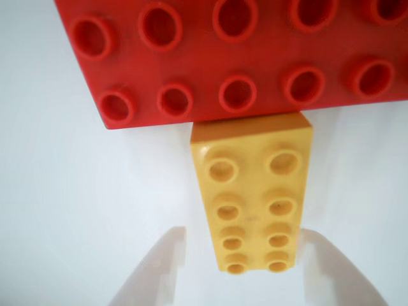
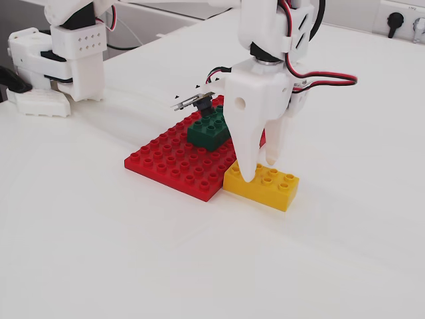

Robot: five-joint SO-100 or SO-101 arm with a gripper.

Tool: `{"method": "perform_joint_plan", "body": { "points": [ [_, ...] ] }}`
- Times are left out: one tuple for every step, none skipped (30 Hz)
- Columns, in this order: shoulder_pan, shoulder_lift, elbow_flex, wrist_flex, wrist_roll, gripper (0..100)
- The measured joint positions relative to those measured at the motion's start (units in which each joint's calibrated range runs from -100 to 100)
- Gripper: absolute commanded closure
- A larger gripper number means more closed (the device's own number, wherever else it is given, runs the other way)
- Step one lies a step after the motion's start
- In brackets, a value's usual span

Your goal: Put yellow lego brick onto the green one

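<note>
The yellow lego brick (image 1: 252, 204) lies flat on the white table, one short end against the edge of the red baseplate (image 1: 268, 60). My gripper (image 1: 245, 245) is open, with one white finger on each long side of the brick; the right finger sits very close to it and the left leaves a gap. In the fixed view the gripper (image 2: 259, 169) points down over the yellow brick (image 2: 269, 186). The green one (image 2: 210, 130) sits on the red baseplate (image 2: 169, 163), behind and left of the gripper, partly hidden by it.
A white arm base and motor housing (image 2: 66, 53) stand at the back left of the table. Red and black cables (image 2: 319, 76) loop off the wrist. A wall socket (image 2: 397, 24) is at the far right.
</note>
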Motion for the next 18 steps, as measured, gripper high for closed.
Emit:
{"method": "perform_joint_plan", "body": {
  "points": [
    [0.00, 0.25, -0.09, 0.00, 0.31, 81],
    [0.00, 0.42, -0.09, 0.00, 0.62, 81],
    [0.00, 0.76, -0.09, 0.00, 0.83, 81],
    [0.00, 0.84, -0.09, 0.00, 0.94, 81],
    [0.00, 1.18, -0.18, 0.00, 1.09, 81],
    [0.07, 1.18, -0.18, 0.09, 1.40, 81],
    [0.07, 1.35, -0.18, 0.17, 1.66, 81],
    [0.07, 1.69, -0.18, 0.26, 1.82, 81],
    [0.07, 1.86, -0.18, 0.26, 1.92, 81],
    [0.07, 1.94, -0.18, 0.26, 1.98, 81],
    [0.07, 2.03, -0.18, 0.26, 2.34, 81],
    [0.07, 2.03, 0.09, 0.26, 2.70, 81],
    [0.07, 2.36, 0.72, 0.26, 3.07, 81],
    [0.07, 2.70, 1.17, 0.26, 3.22, 81],
    [0.07, 2.95, 1.17, 0.26, 3.22, 81],
    [0.07, 3.04, 1.17, 0.26, 3.28, 81],
    [0.07, 3.04, 1.17, 0.26, 3.38, 81],
    [0.07, 3.04, 1.26, 0.26, 3.43, 82]
  ]
}}
